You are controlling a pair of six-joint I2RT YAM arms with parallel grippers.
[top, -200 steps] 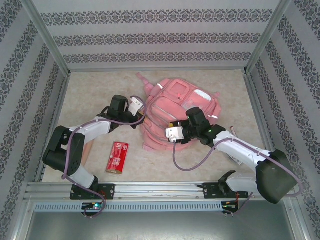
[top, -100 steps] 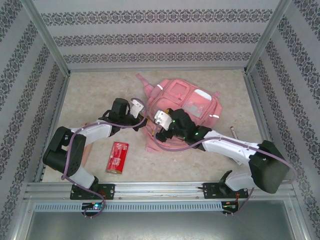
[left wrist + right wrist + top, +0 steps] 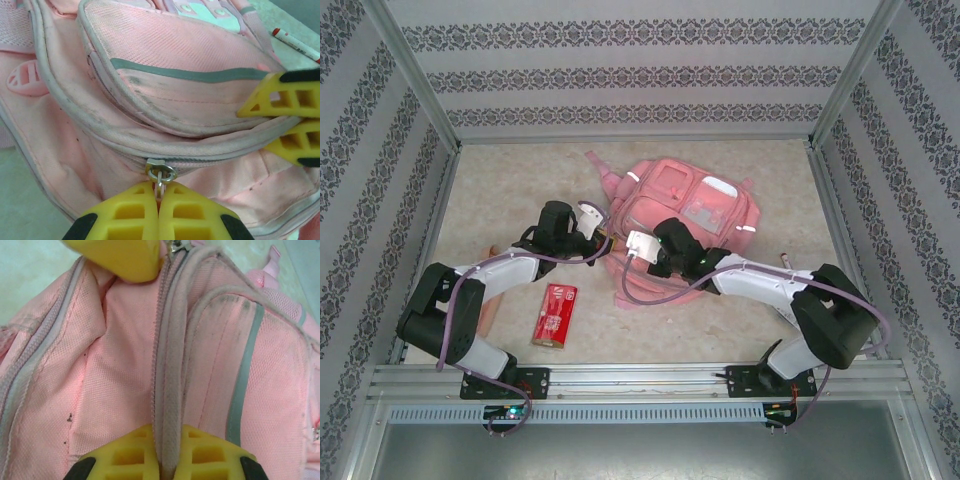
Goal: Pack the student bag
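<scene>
Right arm has shifted a little left and back, over the bag's near-left part, beside the left arm, and its jaws went from wide to clamped. Left arm has barely moved; the bag has shifted a touch.

Current state:
- student bag lies flat at mid bench, front pockets up, straps towards the back wall.
- left gripper: jaws clenched on the zipper pull, pinching the small tab hanging from the slider ring.
- right gripper: jaws closed on the raised zip seam, just beside the slider. The left wrist view shows its yellow fingers either side of that same ridge.
- red packet on the bench near the left arm, apart from the bag. Red-capped pen on the bench at the bag's right side. Neither is packed.

Step, as I read it: opening the main compartment. The zip track looks closed along the stretch visible from both wrists, so the task is early and nothing looks loaded.

Next move needs:
- right holds the seam as an anchor and keeps the fabric taut
- left draws the pull along the track, away from the right jaws, following the curve of the seam, not lifting straight up
- the tab is thin, so a slip looks likely if the pull goes off-axis; soft fabric may bunch ahead of the slider
</scene>
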